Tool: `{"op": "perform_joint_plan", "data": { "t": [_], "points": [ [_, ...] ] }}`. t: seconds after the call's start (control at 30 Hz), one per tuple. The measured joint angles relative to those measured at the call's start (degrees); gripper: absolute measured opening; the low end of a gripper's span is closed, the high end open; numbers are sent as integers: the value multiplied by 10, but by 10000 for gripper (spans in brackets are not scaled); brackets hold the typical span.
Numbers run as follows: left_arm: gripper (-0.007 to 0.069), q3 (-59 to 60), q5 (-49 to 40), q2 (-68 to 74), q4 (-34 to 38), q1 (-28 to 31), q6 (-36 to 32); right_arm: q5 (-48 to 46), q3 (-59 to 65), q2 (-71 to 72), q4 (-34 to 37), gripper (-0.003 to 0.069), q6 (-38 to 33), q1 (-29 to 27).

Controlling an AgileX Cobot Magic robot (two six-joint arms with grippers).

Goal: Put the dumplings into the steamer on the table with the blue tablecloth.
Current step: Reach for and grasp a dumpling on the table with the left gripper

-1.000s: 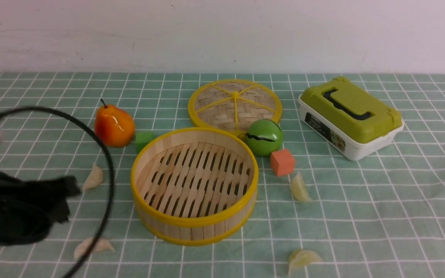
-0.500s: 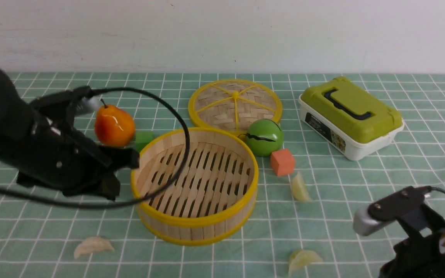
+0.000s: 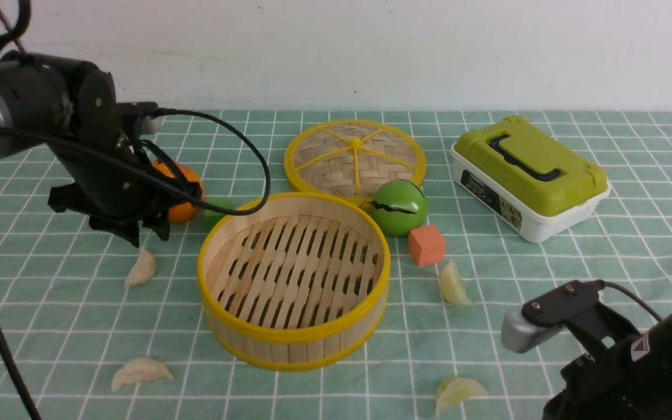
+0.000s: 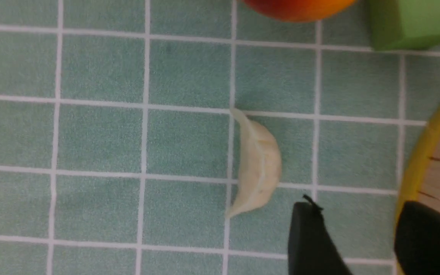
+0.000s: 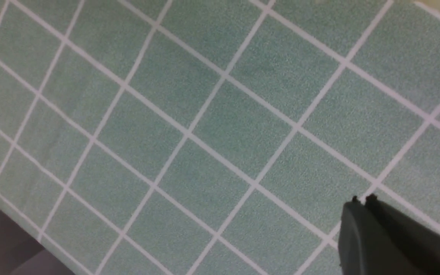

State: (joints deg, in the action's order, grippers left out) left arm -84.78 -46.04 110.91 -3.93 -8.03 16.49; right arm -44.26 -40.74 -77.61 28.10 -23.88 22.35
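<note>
A table (image 3: 633,262) draped in a pale green-teal tablecloth (image 3: 546,280) with white grid lines is holding a round bamboo steamer (image 3: 292,344) near its middle. All four dumplings are lying on the cloth outside the steamer. The far-left dumpling (image 3: 141,268) and the near-left dumpling (image 3: 140,371) are lying on the steamer's left. The far-right dumpling (image 3: 454,284) is lying just in front of an orange cube (image 3: 426,245), and the near-right dumpling (image 3: 458,389) is lying by the front edge.

The left gripper (image 3: 148,232) is hovering close above the far-left dumpling, with its jaws parted and gripping nothing. The left arm is partly covering a pear (image 3: 183,201). The right gripper (image 5: 362,200) is hanging over bare cloth, with its jaws pressed together on nothing.

A woven lid (image 3: 354,156), a green ball (image 3: 399,207) and a green-lidded box (image 3: 528,175) are sitting behind the steamer.
</note>
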Motion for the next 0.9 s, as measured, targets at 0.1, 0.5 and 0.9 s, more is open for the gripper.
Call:
{"op": "perform_joint_plan", "data": {
  "t": [0.1,0.5,0.9],
  "points": [
    [428,-11,-6,35,0,14,10,0,0,0,12,4,-10,0],
    [169,-17,0,82,0,21,2,0,0,0,36,12,-29,0],
    [171,-33,-22,-46,127,21,-49,-3,0,0,40,15,-30,0]
  ]
}}
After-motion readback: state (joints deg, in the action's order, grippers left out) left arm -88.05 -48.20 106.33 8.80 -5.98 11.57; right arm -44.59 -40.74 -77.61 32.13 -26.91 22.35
